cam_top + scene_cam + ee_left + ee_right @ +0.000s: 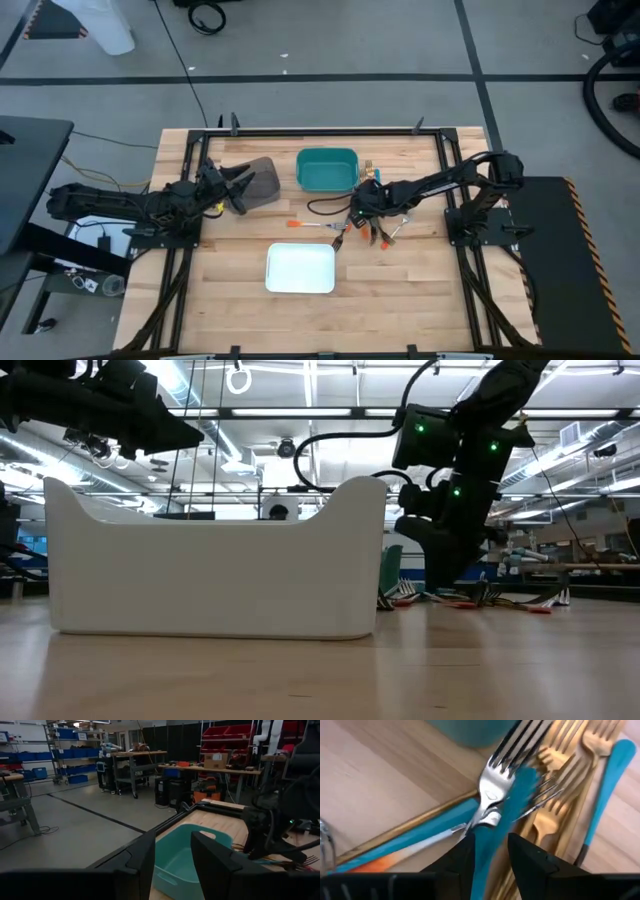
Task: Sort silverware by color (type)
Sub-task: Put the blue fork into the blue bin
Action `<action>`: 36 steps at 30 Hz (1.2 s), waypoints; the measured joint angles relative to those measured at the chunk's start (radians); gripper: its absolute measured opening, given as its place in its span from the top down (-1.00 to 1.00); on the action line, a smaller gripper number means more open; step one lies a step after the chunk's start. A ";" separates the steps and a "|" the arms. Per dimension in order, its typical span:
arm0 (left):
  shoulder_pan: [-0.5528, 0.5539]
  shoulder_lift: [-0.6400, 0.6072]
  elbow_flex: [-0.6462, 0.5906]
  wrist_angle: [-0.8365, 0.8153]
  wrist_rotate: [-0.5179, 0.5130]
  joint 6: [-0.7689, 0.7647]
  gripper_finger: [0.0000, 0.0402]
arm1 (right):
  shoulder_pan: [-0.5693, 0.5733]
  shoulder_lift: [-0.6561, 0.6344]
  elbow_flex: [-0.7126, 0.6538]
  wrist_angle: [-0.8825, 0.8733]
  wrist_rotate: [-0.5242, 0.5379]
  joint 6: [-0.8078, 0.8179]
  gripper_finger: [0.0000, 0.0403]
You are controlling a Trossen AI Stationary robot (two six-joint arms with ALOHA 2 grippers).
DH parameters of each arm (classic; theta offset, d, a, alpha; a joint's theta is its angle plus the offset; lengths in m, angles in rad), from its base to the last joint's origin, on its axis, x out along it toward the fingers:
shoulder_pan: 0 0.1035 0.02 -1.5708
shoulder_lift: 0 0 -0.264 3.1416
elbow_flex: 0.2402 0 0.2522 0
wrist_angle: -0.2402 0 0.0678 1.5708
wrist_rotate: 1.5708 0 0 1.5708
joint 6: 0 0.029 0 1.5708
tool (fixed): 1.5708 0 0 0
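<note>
- High view: my right gripper sits at about two o'clock from the white tray, right over the silverware heaped beside the teal bin. One orange-handled piece lies apart from the heap, toward nine o'clock. The heap lies within easy reach of the bin, which I judge is why the arm works there. My left gripper waits at ten o'clock from the tray, by the grey bin, out of the way. From above I cannot read either jaw gap.
- Low view: the tray wall fills the near ground; the right arm comes down at three o'clock of it, and utensil ends lie flat on the table beneath. This view alone shows how low the gripper hangs, near the table; its fingertips are hidden.
- Left wrist view: my left fingers stand parted with nothing between them, only the teal bin beyond. No other view settles that.
- Right wrist view: my right fingers stand parted astride a teal handle. A steel fork head lies just beyond the tips, among gold forks and other teal handles. Whether the pads are pressing or letting go I cannot tell. Here the colours in the heap show best; I judge a teal piece is the present pick.
</note>
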 joint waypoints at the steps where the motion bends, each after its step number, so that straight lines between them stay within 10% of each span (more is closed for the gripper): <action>1: 0.000 0.000 0.000 0.000 0.000 0.000 0.33 | 0.000 0.006 0.000 -0.002 -0.004 -0.001 0.39; 16: 0.000 0.000 0.000 -0.001 0.000 -0.012 0.33 | 0.001 0.010 0.002 0.000 -0.034 -0.038 0.83; 36: 0.000 0.000 0.000 -0.039 0.000 -0.021 0.33 | 0.002 0.004 0.027 -0.025 -0.076 -0.061 0.87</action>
